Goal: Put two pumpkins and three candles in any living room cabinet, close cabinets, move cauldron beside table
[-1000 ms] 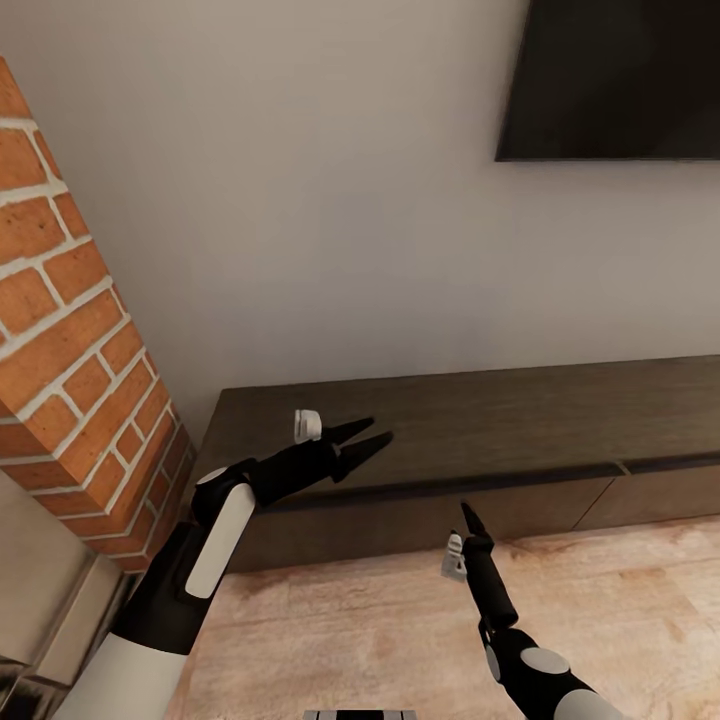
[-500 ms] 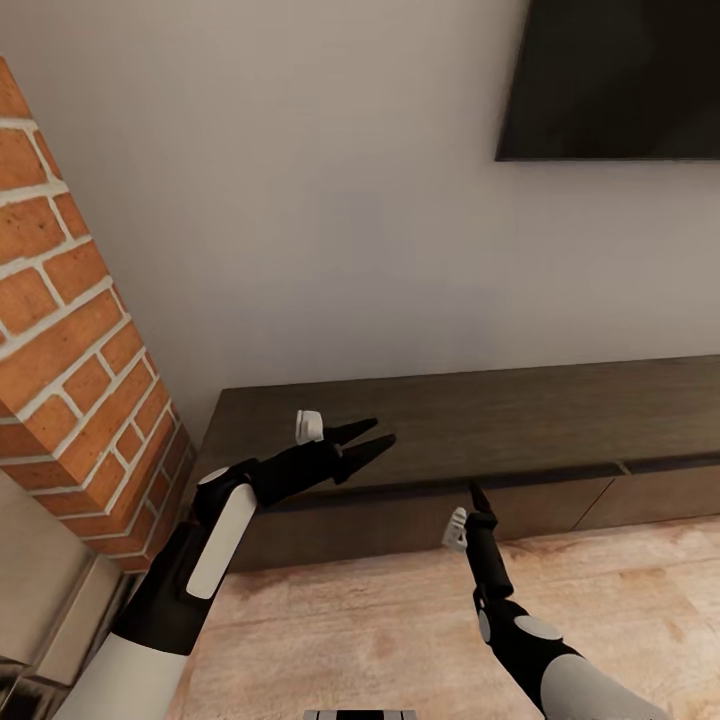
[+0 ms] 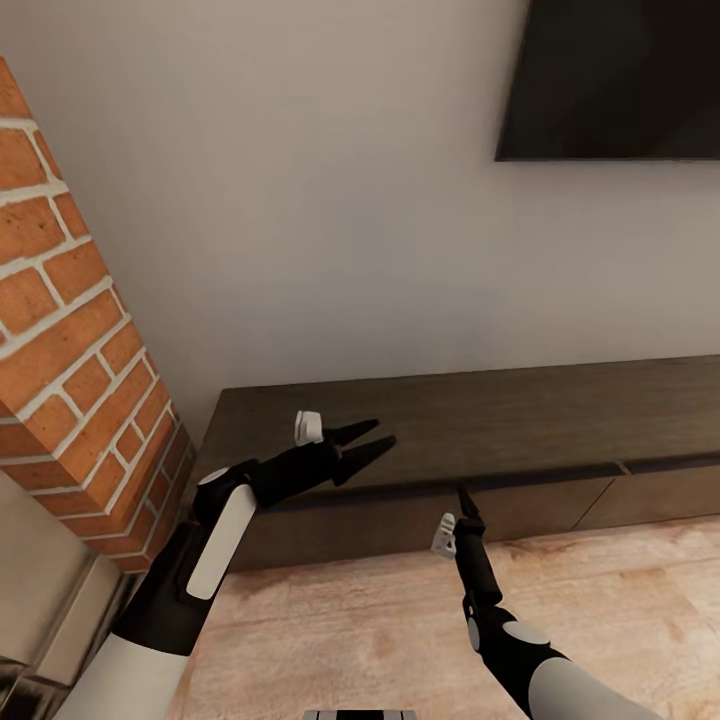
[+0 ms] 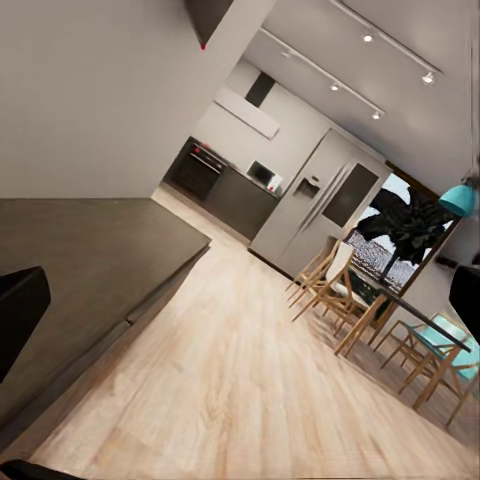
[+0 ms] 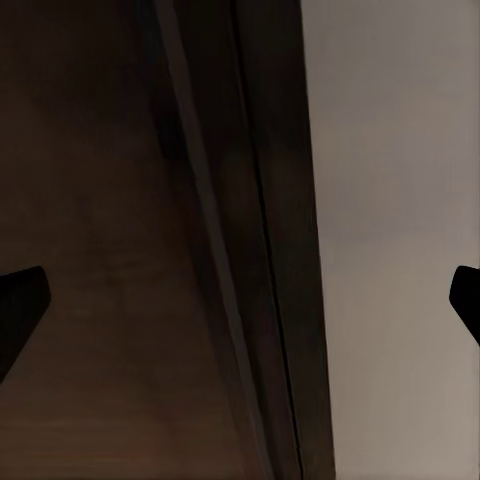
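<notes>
Where the head view's lower edge cuts off both arms, the right gripper points up from the lower centre-right of the frame at the drawer fronts of the cabinet, its tip just short of the dark front; in the right wrist view its two fingertips sit at opposite edges of the picture, spread wide with nothing between them. Left of it and higher, the left gripper reaches from the lower left over the cabinet's top near its left end, its two pointed fingers parted in an open V and empty. The cabinet runs as a long, low dark-brown unit across the middle right of the frame, all visible drawer fronts flush and closed, standing on the light wood floor. A red brick column fills the left edge beside it. Behind, the pale wall rises to a black wall-mounted screen in the upper right corner.
</notes>
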### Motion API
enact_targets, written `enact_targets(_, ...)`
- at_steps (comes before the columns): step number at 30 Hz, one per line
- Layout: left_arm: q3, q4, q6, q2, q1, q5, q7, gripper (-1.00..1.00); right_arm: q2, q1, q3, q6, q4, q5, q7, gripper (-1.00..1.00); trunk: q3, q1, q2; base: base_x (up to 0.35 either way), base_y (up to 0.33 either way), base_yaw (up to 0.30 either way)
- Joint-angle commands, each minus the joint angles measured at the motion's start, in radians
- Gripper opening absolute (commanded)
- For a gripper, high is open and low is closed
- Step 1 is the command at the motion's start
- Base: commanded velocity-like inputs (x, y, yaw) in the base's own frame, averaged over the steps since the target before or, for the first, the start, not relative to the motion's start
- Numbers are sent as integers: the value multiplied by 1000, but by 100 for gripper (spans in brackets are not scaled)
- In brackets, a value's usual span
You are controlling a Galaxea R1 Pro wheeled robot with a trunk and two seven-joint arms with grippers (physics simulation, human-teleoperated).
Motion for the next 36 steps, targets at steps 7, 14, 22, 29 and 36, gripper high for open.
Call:
enact_targets(7,-2,8,-1,-3,0,-1,-29,100,5,0,3,3,4,3,0,100,0,0,0,0,0,0)
enact_targets(14,-2,10,-1,-5,0,-1,-30,100,5,0,3,1,4,3,0,100,0,0,0,0,0,0)
enact_targets(22,-2,15,0,-11,0,-1,-31,100,3,0,4,-2,3,2,0,100,-13,15,-28,0,0,0)
enact_targets(29,-1,13,0,-10,0,-1,-31,100,2,0,4,-3,2,0,-1,100,-20,16,-28,0,0,0)
enact_targets(36,0,10,0,-7,0,0,-32,100,5,-1,22,10,-2,11,0,100,-20,16,-28,0,0,0)
